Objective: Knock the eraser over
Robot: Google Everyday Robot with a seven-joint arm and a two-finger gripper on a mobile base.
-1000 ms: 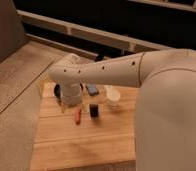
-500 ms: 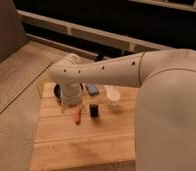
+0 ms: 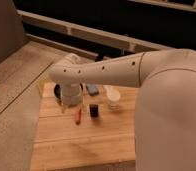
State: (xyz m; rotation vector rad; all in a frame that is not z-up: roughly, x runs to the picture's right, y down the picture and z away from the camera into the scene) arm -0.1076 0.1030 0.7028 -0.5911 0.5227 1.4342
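While the gripper (image 3: 69, 102) hangs low over the back left of the table (image 3: 91, 145), partly open, the eraser (image 3: 94, 110) stands upright near its right, beside a small red thing (image 3: 78, 116). It looks small, light, rubbery; I'd guess a sideways nudge near its top tips it, no grasp needed.

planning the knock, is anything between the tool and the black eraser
Nothing stands squarely between them. The tool hangs at the back left of the wooden table, and the small black upright eraser stands nearer the camera, right of it in view. A small red-orange object lies just left of the eraser, close to that path.
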